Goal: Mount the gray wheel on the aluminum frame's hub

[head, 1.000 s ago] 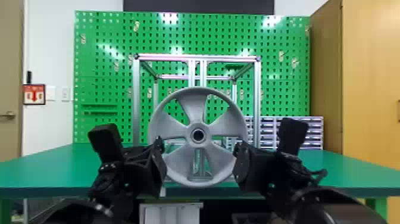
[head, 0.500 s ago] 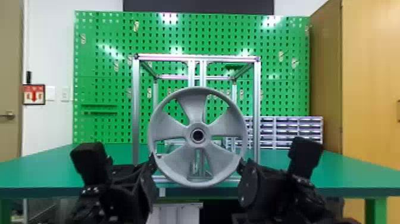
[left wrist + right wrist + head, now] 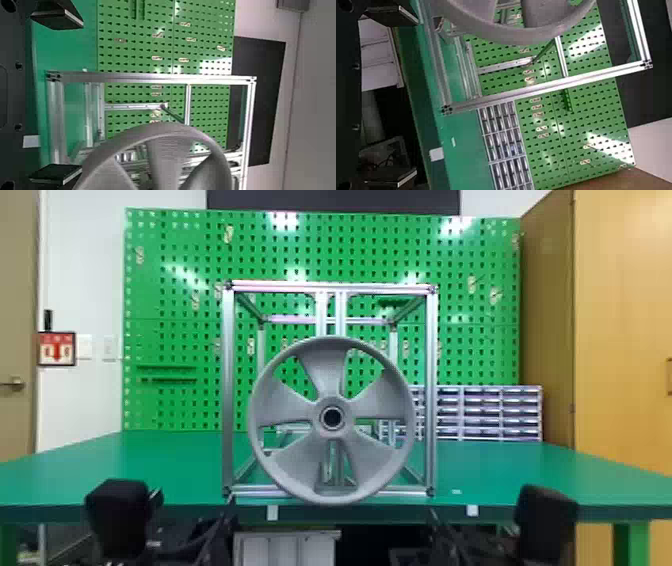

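**Gray wheel at the frame's hub, both grippers free**

The gray wheel (image 3: 332, 435) stands upright at the center of the head view, slightly low, its face toward the robot. It lies in front of the aluminum frame (image 3: 228, 390), a box of square profiles on the green table (image 3: 165, 470). The wheel's central opening (image 3: 332, 418) lines up with the paired uprights (image 3: 341, 315) in the middle of the frame, where the hub presumably sits; the wheel hides that joint. Since no finger touches the wheel, its upright stance suggests that the hub bears its weight. How deeply it is seated cannot be told from the front.

The left arm (image 3: 120, 515) occupies the lower left of the head view, the right arm (image 3: 547, 520) the lower right. The left gripper (image 3: 80, 97) has its two fingers well apart with nothing between them, and the right gripper (image 3: 416, 96) is likewise spread and empty. This spacing on either side probably serves to leave the rim clear, so that neither arm drags the wheel off its support.

The mounting therefore appears to be complete or nearly so. What remains is likely to draw both arms clear, or to press evenly near the center should the fit prove shallow. A one-sided push on the rim could tilt the wheel and make it bind or slip from the hub.
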Available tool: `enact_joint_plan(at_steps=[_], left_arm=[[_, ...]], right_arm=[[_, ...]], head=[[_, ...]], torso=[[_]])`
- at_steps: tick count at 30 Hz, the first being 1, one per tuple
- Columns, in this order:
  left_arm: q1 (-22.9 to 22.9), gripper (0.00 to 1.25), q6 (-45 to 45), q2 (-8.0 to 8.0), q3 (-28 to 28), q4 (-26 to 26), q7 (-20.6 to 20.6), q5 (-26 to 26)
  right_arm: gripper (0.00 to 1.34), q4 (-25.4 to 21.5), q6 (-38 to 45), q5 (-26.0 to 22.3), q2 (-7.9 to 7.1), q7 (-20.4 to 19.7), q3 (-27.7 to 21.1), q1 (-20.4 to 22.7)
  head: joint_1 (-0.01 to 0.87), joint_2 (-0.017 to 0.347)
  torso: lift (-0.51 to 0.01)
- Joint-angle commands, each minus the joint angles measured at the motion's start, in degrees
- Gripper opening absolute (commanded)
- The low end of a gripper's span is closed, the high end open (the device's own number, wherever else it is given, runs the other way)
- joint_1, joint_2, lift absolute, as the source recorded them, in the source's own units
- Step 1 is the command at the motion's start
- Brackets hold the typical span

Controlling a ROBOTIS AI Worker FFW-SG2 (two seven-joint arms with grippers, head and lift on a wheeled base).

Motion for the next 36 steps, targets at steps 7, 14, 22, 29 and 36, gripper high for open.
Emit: enact_joint_plan(at_steps=[7, 14, 22, 29, 36], left_arm=[[6.2, 1.21, 0.4, 0.59, 2.5, 0.2, -2.5, -3.2], [9.2, 1.21, -1.1, 0.5, 3.9, 1.2, -6.4, -7.7], [13.1, 1.2, -4.3, -1.35, 8.0, 4.3, -9.9, -7.3], [14.6, 1.2, -8.1, -3.46, 10.3, 7.8, -16.0, -10.2], [17.4, 1.19, -10.2, -4.77, 11.8, 9.4, -16.2, -11.1]], right_arm=[[1.34, -0.1, -5.3, 2.7, -1.59, 0.1, 0.3, 8.5], [1.34, 0.6, -8.9, 6.7, -1.41, 0.1, 1.2, 13.2], [1.34, 4.3, -16.4, 9.7, -0.8, 2.0, 1.2, 17.4], [1.34, 7.5, -22.7, 11.7, -0.71, 3.9, 0.2, 20.1], [1.34, 10.2, -25.0, 11.9, -0.44, 5.3, -0.4, 20.9]], head=[[-0.005, 0.006], [-0.005, 0.006], [-0.005, 0.006], [-0.005, 0.006], [-0.005, 0.006]], torso=[[-0.499], [-0.499], [-0.499], [-0.499], [-0.499]])
